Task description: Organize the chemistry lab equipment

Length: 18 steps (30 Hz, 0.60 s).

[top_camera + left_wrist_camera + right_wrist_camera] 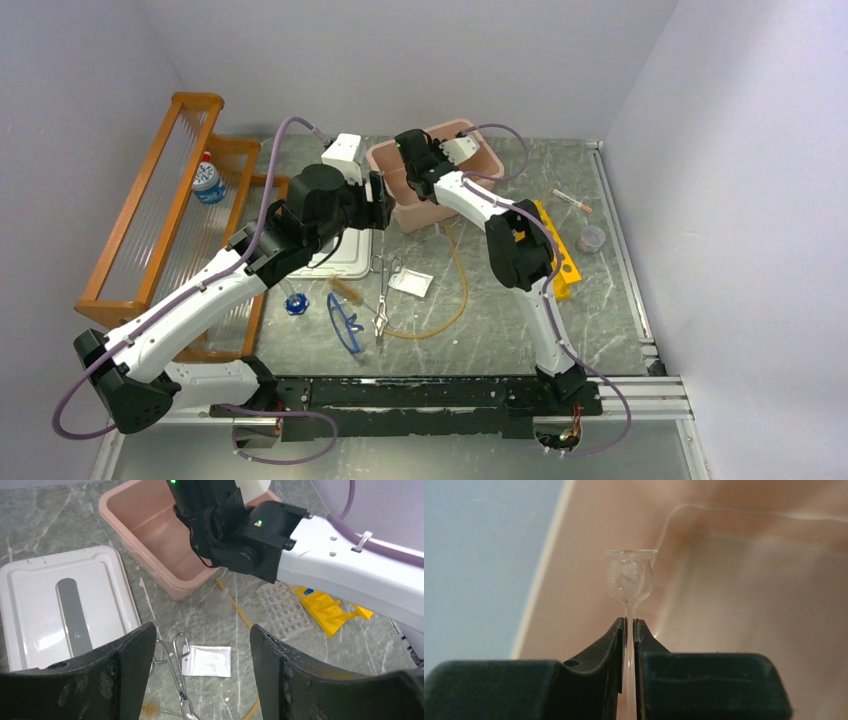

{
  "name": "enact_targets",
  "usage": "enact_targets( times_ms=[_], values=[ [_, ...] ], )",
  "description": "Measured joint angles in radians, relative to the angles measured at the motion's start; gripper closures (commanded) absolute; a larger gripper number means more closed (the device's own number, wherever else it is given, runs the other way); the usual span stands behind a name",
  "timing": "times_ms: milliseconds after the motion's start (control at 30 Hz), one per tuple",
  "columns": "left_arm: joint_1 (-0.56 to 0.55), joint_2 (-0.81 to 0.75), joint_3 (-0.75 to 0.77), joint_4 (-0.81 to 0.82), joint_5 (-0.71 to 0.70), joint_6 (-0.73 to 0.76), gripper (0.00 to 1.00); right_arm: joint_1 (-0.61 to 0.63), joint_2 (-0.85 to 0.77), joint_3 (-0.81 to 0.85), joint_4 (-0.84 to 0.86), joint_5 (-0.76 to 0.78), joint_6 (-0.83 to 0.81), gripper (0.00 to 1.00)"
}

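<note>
My right gripper (629, 622) is shut on the thin stem of a clear glass piece with a small bulb (630, 577), held inside the pink bin (749, 580). From above, that gripper (412, 150) sits inside the bin. My left gripper (202, 630) is open and empty, hovering above a white packet (207, 661) and metal forceps (175, 672) on the table. Blue-framed safety glasses (343, 322), the tan rubber tube (455, 290) and a small blue-capped item (296, 303) lie nearer the arm bases.
A white lid (65, 605) lies left of the bin. A clear well plate (285, 610) and a yellow rack (330, 612) sit under the right arm. The orange shelf (150, 210) with a bottle (208, 180) stands at the left; a syringe (572, 200) and a small cup (592, 238) lie at the right.
</note>
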Motion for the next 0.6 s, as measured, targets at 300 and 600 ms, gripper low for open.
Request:
enact_targets(
  times_ms=[300, 600],
  values=[
    [0.063, 0.053, 0.043, -0.023, -0.005, 0.003, 0.28, -0.058, 0.133, 0.087, 0.006, -0.048, -0.018, 0.84],
    [0.101, 0.131, 0.066, -0.043, 0.003, -0.005, 0.28, -0.108, 0.225, 0.193, 0.02, -0.129, -0.026, 0.83]
  ],
)
